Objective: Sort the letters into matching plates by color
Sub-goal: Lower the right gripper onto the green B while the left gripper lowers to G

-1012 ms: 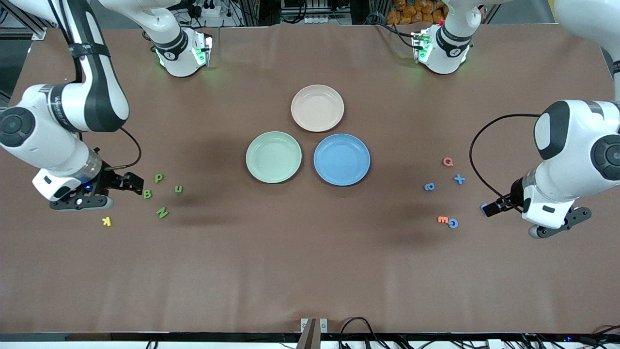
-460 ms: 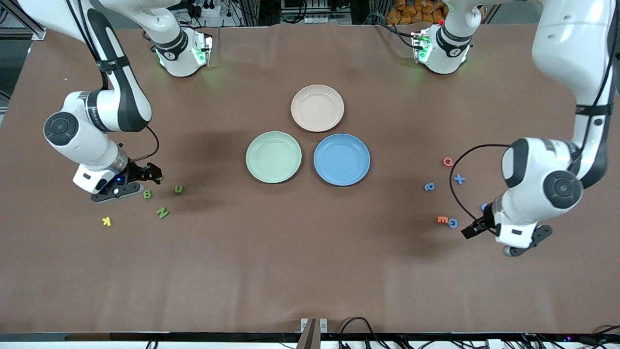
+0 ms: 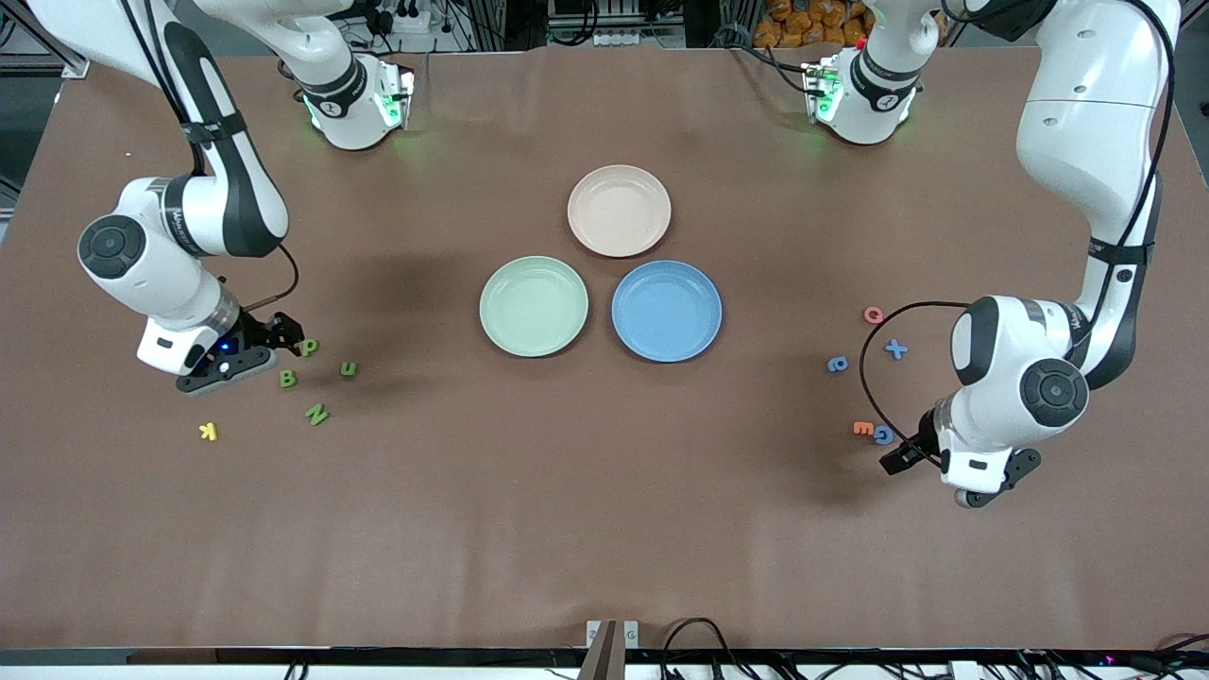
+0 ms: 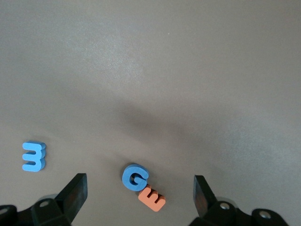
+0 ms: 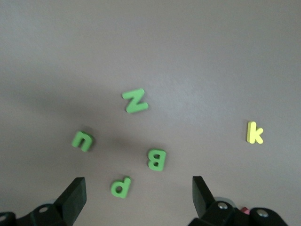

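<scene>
Four green letters lie toward the right arm's end: P (image 3: 310, 347) (image 5: 120, 186), B (image 3: 288, 379) (image 5: 156, 159), u (image 3: 349, 368), N (image 3: 316, 414). My right gripper (image 3: 288, 335) (image 5: 136, 190) hangs open just over the P and B. Toward the left arm's end lie a blue G (image 3: 883, 434) (image 4: 135, 177), a blue X (image 3: 895, 348), a blue a (image 3: 837, 364) and a blue 3 (image 4: 34, 156). My left gripper (image 3: 895, 460) (image 4: 139, 187) is open over the G. The green plate (image 3: 534, 306) and the blue plate (image 3: 666, 311) sit mid-table, both empty.
An orange E (image 3: 862, 428) (image 4: 152, 198) touches the blue G. A red Q (image 3: 874, 314) lies by the blue X. A yellow k (image 3: 208, 432) (image 5: 254, 132) sits near the green letters. A beige-pink plate (image 3: 619, 210) stands farther from the camera than the other two.
The right gripper has shifted toward the green P. The left gripper has swung over toward the blue G and orange E. Both stayed open; no letter moved.
</scene>
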Action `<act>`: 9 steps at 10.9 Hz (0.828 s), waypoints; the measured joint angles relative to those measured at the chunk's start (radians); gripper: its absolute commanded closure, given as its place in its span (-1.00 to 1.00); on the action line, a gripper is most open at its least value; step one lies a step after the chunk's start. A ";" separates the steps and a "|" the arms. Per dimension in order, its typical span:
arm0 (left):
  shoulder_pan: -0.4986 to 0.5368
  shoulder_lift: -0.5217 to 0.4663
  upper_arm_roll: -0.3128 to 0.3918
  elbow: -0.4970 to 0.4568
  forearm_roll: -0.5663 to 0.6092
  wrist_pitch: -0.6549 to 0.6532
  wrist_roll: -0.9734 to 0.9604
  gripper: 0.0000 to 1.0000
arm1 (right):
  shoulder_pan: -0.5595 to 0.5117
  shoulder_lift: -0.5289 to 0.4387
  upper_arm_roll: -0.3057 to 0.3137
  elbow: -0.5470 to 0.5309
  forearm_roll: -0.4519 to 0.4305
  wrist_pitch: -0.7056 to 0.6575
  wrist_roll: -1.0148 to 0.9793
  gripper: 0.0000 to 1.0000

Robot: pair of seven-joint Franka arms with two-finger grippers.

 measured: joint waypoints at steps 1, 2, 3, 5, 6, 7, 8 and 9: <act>-0.001 0.000 0.000 0.003 0.000 0.000 -0.015 -1.00 | -0.017 0.003 0.000 -0.017 -0.026 0.009 -0.004 -1.00; -0.002 0.000 -0.001 0.003 0.000 0.000 -0.035 -1.00 | -0.030 0.010 -0.001 -0.030 -0.038 0.019 -0.009 -1.00; -0.003 0.001 -0.002 0.002 0.000 -0.001 -0.071 -1.00 | -0.037 0.023 0.000 -0.039 -0.045 0.042 -0.012 -1.00; -0.005 0.005 -0.002 -0.001 0.000 -0.002 -0.131 -1.00 | -0.042 0.066 0.009 -0.051 -0.053 0.097 -0.013 -1.00; -0.005 0.006 -0.002 -0.007 0.000 -0.002 -0.145 -1.00 | -0.045 0.087 0.018 -0.051 -0.059 0.120 -0.013 -1.00; -0.005 0.007 -0.002 -0.014 0.000 -0.003 -0.157 -1.00 | -0.057 0.104 0.034 -0.051 -0.062 0.133 -0.013 -1.00; -0.005 0.009 -0.002 -0.021 0.000 -0.003 -0.164 -1.00 | -0.087 0.118 0.068 -0.051 -0.064 0.141 -0.013 -1.00; -0.005 0.010 -0.003 -0.027 0.000 -0.003 -0.167 -1.00 | -0.130 0.129 0.111 -0.052 -0.066 0.144 -0.013 -1.00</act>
